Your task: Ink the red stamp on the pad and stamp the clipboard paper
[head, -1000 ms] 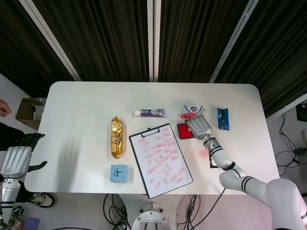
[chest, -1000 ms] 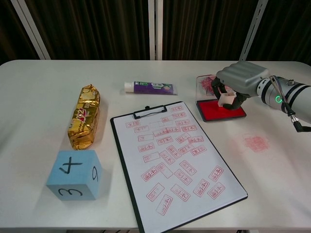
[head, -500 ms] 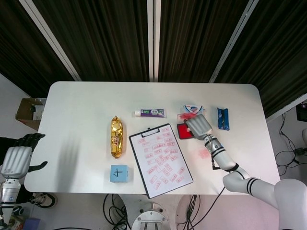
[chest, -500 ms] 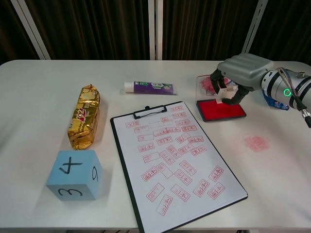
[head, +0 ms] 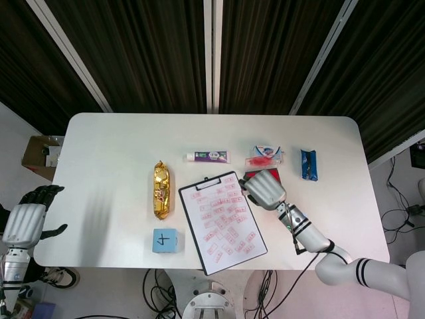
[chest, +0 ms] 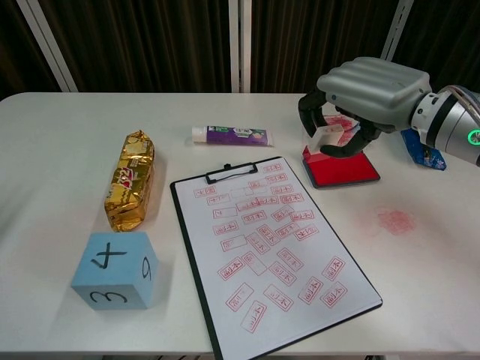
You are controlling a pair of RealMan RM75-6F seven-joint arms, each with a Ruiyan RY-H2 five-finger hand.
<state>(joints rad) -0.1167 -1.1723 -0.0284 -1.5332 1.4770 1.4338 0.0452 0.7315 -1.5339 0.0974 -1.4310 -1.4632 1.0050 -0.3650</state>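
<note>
Stamp, a clear plastic block [chest: 328, 138], is pinched in my right hand [chest: 365, 88], raised above the red ink pad [chest: 346, 172], at one o'clock of the white clipboard paper [chest: 274, 244]. If my pinch loosens, it can tilt and smear.

Counter [chest: 60, 135]: white, with one smeared red blotch [chest: 395, 220]. Clipboard [chest: 193, 255]: black edge and clip; paper [chest: 270, 247] white, scattered with red rectangular stamp marks. Ink pad [chest: 346, 171]: bright red in a black tray. Stamp [chest: 327, 137]: pale, translucent body. Right hand [chest: 360, 90]: silver-grey shell, black fingers [chest: 307, 112]. Cube [chest: 114, 270]: light blue, black numerals. Snack pack [chest: 130, 180]: gold foil with red print. Tube [chest: 234, 136]: purple with a white cap end. Packet [head: 309, 164]: blue.
</note>
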